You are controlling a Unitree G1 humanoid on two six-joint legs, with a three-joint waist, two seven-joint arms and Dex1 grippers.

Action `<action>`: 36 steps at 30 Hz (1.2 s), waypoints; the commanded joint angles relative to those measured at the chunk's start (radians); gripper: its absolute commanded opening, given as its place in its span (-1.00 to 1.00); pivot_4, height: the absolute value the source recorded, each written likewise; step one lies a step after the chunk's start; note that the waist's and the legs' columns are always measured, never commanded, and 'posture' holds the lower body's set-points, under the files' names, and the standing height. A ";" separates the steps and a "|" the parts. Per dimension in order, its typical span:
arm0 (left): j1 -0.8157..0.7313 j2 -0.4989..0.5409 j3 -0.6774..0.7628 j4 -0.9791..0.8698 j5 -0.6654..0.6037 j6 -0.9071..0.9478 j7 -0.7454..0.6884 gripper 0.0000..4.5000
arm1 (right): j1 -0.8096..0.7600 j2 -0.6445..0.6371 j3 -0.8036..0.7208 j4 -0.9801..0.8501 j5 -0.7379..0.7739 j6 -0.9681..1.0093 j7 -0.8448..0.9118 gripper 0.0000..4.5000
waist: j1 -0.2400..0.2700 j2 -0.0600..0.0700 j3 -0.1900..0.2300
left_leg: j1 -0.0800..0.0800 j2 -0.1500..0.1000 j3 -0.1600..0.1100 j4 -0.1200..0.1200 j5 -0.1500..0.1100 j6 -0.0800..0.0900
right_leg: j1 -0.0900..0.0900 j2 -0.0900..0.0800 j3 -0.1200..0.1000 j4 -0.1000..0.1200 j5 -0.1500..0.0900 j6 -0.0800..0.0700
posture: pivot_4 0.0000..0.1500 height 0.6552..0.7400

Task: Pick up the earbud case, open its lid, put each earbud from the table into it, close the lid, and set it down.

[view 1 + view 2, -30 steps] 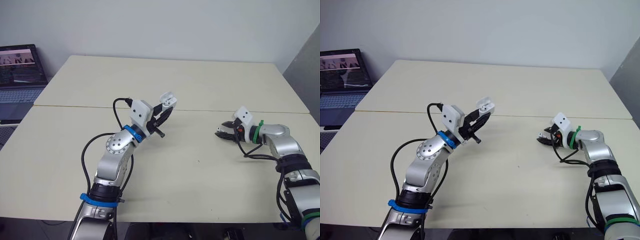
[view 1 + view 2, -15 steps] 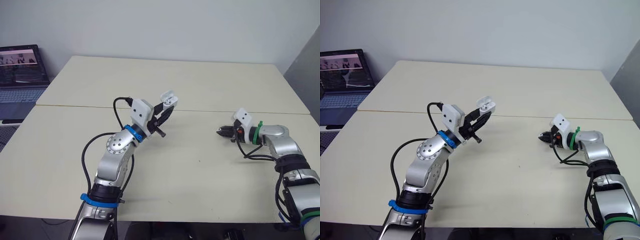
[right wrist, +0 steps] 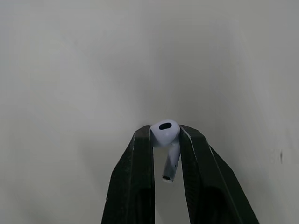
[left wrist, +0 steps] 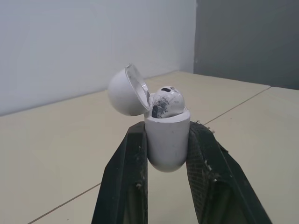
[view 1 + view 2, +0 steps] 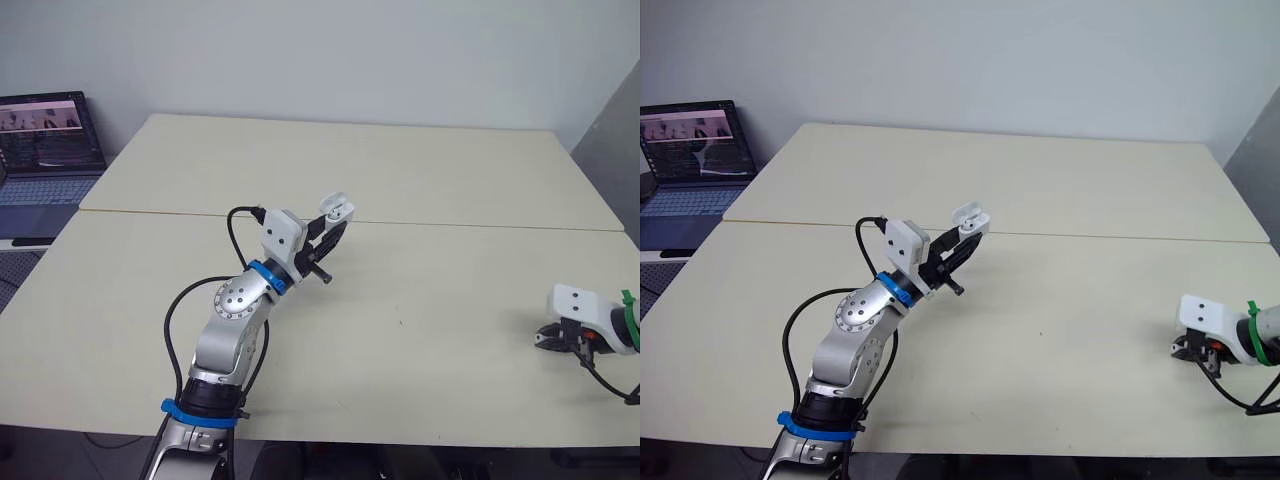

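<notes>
The left gripper [image 5: 328,240] clamped the earbud case [image 4: 167,140] above the table [image 5: 420,180], lid [image 4: 124,91] open (one earbud [image 4: 168,100] seated inside); the right gripper [image 5: 545,338] pinched the second earbud [image 3: 165,133] near the table's right edge.

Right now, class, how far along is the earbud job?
Done: the left gripper holds the earbud case up, lid open, one earbud seated inside. In hand: the right gripper pinches the second earbud. Left: insert it, close the lid, set the case down.
</notes>
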 commanded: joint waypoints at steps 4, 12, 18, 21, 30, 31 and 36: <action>-0.010 0.006 0.011 -0.042 -0.005 -0.004 0.006 -0.68 | 0.051 -0.025 0.002 0.002 -0.032 0.049 -0.016 -0.50 | -0.002 -0.001 -0.001 | 0.001 -0.001 0.000 0.001 0.000 0.000 | 0.003 0.000 0.001 0.000 0.000 0.000 | 1.00 1.00; -0.016 0.011 0.012 -0.040 -0.004 -0.003 0.014 -0.68 | 0.033 -0.032 0.034 0.033 -0.069 -0.002 -0.005 -0.08 | 0.005 -0.001 -0.001 | 0.000 0.000 -0.002 -0.002 0.000 0.000 | 0.003 0.000 -0.002 -0.003 0.002 0.004 | 1.00 1.00; -0.013 0.012 0.009 -0.047 -0.004 -0.002 0.020 -0.68 | 0.021 -0.025 0.054 0.058 -0.100 -0.073 -0.010 -0.08 | 0.006 -0.002 -0.001 | 0.002 0.000 -0.001 0.001 0.000 0.000 | 0.006 0.000 -0.001 -0.003 0.000 0.001 | 1.00 1.00; -0.012 0.013 0.009 -0.049 -0.003 0.000 0.021 -0.68 | 0.010 -0.024 0.063 0.082 -0.121 -0.124 -0.014 -0.25 | 0.006 -0.004 -0.002 | 0.003 0.000 -0.002 0.000 0.000 0.000 | 0.006 0.000 -0.001 -0.003 0.000 0.001 | 1.00 1.00; -0.023 0.010 0.008 -0.033 -0.004 -0.008 0.018 -0.68 | -0.051 -0.003 0.064 0.112 -0.102 -0.130 0.011 -0.82 | 0.006 -0.008 -0.004 | 0.003 -0.001 -0.001 0.001 0.000 0.000 | 0.008 -0.001 0.000 -0.005 0.000 0.001 | 1.00 1.00; -0.024 0.009 0.007 -0.032 -0.004 -0.009 0.016 -0.68 | -0.059 0.007 0.056 0.095 -0.079 -0.117 0.021 -0.82 | 0.006 -0.008 -0.004 | 0.003 -0.001 -0.001 0.001 0.000 0.000 | 0.008 -0.001 0.000 -0.004 0.000 0.001 | 1.00 1.00; -0.033 -0.004 0.005 -0.022 -0.013 -0.031 0.007 -0.68 | -0.177 0.160 -0.039 -0.141 0.203 0.126 0.036 -0.82 | -0.015 -0.007 -0.003 | 0.003 0.001 -0.001 0.000 0.000 0.000 | 0.007 0.001 0.000 -0.003 0.000 0.001 | 1.00 1.00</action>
